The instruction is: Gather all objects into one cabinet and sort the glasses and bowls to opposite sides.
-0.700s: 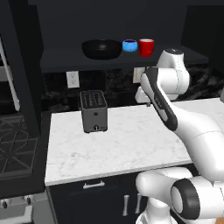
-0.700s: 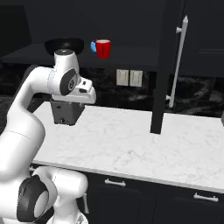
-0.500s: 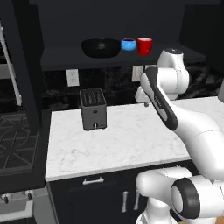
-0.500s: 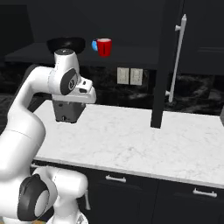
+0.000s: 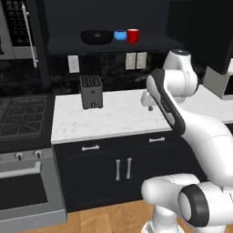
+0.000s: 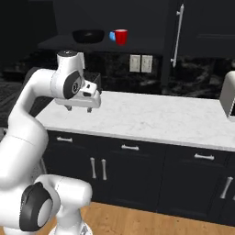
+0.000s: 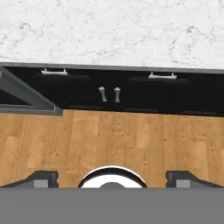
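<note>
On the dark shelf board of the black open-fronted cabinet [image 5: 104, 45] [image 6: 101, 43] stand, left to right, the wide black bowl [image 5: 96, 36] [image 6: 88, 35], the small blue bowl [image 5: 120, 34] [image 6: 112, 35] and one red cup [image 5: 133, 35] [image 6: 121, 36], the last two close together. My gripper [image 5: 149, 107] [image 6: 79, 109] hangs well below them at counter height, pointing down, open and empty. In the hand view its fingertips [image 7: 42, 177] stand wide apart over the wooden floor, with the counter's front edge ahead.
A grey toaster [image 5: 91, 91] sits on the white marble counter [image 5: 113, 118] [image 6: 156, 117]. A stove [image 5: 22, 118] adjoins the counter's left end. A pale appliance [image 6: 228, 96] stands at the right. Dark lower cabinet doors [image 7: 109, 94] face the wooden floor [image 7: 109, 135].
The whole picture has shifted: the base has backed away from the counter, so lower cabinets and floor now show. The arm keeps its pose and the shelf objects have not moved.
</note>
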{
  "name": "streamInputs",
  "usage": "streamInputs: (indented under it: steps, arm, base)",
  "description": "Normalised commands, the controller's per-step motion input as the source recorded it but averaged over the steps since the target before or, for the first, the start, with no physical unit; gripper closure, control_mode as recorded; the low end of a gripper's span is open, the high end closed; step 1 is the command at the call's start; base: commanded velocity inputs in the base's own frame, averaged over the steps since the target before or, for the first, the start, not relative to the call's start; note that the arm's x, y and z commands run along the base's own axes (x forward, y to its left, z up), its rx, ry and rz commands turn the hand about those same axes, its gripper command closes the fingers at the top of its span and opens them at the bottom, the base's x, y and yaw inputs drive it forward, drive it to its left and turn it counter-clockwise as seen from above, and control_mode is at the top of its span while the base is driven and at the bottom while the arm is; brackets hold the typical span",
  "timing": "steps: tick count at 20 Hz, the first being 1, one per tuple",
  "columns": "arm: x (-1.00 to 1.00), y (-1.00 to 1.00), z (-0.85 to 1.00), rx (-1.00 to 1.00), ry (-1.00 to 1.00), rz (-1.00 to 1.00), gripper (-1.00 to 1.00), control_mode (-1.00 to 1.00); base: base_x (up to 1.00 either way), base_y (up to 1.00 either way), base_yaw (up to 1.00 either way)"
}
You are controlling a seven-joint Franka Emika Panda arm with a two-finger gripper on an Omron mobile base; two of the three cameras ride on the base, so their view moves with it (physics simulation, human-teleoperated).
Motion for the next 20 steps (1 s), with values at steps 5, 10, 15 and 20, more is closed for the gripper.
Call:
streamInputs:
  steps: [5,10,15,20]
  arm:
    - [0.00,0.00,0.00,0.00,0.00,0.00,-1.00,1.00]
    - [0.00,0.00,0.00,0.00,0.00,0.00,-1.00,1.00]
    - [0.00,0.00,0.00,0.00,0.00,0.00,-1.00,1.00]
    - [0.00,0.00,0.00,0.00,0.00,0.00,-1.00,1.00]
  base:
    - [-0.87,-0.12,0.00]
    - [-0.64,-0.09,0.02]
    - [-0.35,-0.03,0.05]
    - [-0.18,0.00,0.32]
